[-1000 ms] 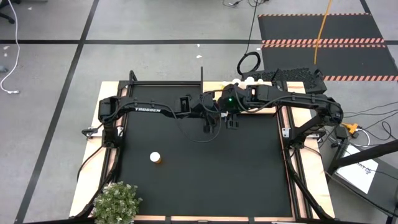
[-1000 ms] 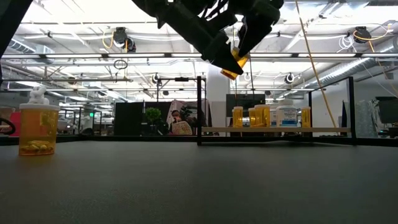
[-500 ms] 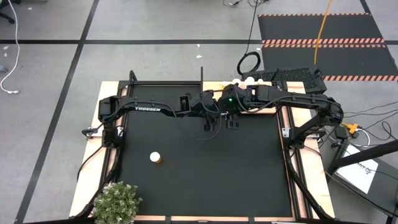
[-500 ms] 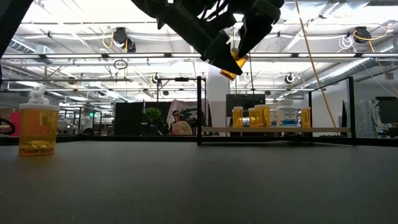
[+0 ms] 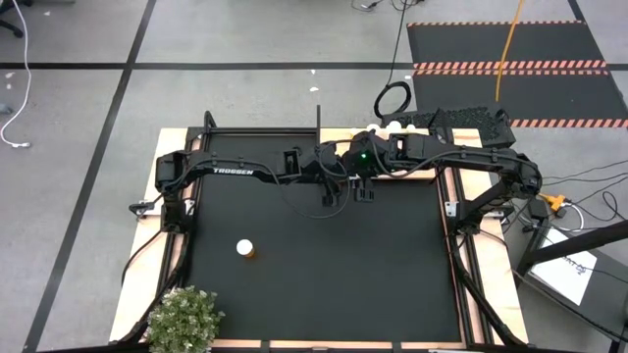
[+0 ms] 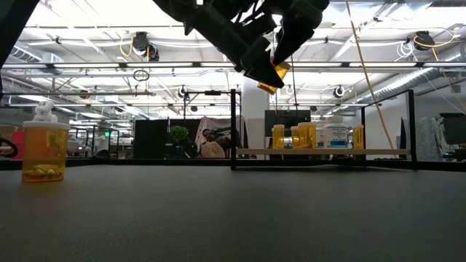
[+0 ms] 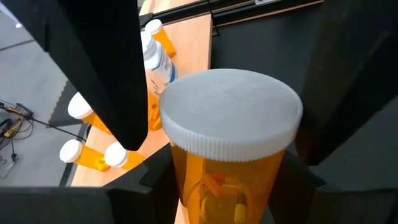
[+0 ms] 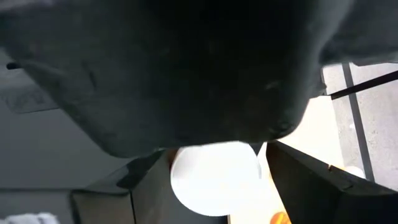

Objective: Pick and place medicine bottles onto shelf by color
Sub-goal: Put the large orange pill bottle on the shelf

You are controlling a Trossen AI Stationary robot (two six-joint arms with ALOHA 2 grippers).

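An orange medicine bottle [image 7: 230, 134] with a white cap is held high above the far middle of the black mat [image 5: 324, 265], tilted in the low view [image 6: 272, 73]. My left gripper [image 7: 217, 193] is shut on it. My right gripper [image 8: 214, 186] is open, one finger on either side of the bottle's white cap [image 8: 214, 174]. I cannot tell whether they touch it. A second orange bottle [image 5: 244, 249] stands on its base on the mat's near left [image 6: 45, 149]. Several bottles stand on the light-wood shelf [image 6: 320, 152] at the far right. My left gripper pinches the bottle's orange body just under the cap [image 7: 186, 186] between its two fingers. The fingers slant down from the table's left side. The bottle is lifted clear of the mat, cap uppermost and somewhat tilted.
A green plant [image 5: 183, 319] sits at the table's near left corner. A dark frame post [image 6: 233, 127] stands at the shelf's left end. The two arms meet over the far middle [image 5: 348, 162]. The mat's near half holds only the standing bottle.
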